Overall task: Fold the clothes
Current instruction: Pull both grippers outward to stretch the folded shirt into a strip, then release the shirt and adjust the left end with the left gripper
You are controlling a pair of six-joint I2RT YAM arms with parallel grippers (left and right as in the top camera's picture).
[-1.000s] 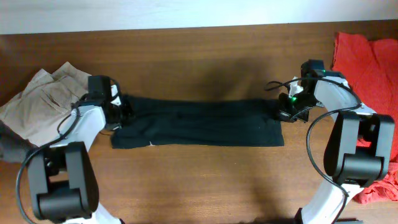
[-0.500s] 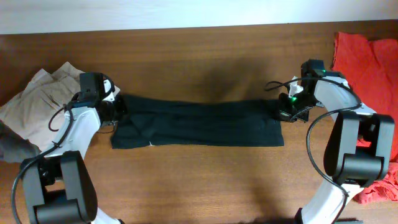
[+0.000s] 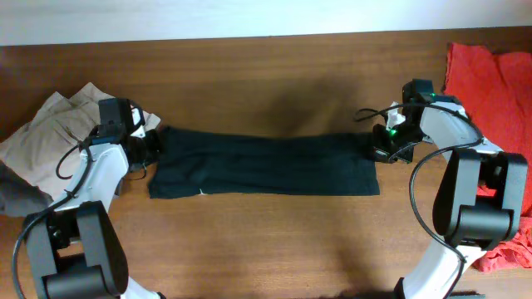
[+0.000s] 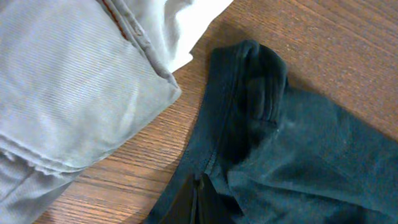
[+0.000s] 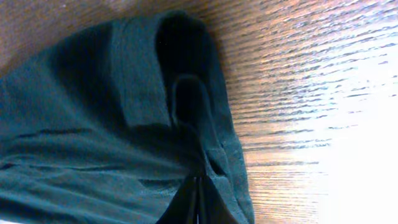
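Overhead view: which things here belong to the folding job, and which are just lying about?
Part of the job:
black T-shirt, stretched flat across the table
left claw, shut on its left end
right claw, shut on its right end

Just lying about:
beige trousers, heaped at the left edge
red garments, at the right edge

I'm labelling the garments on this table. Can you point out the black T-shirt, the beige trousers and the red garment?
black T-shirt (image 3: 266,164), overhead view, middle of its body.
beige trousers (image 3: 41,137), overhead view, middle of the heap.
red garment (image 3: 499,79), overhead view, upper part of the pile.
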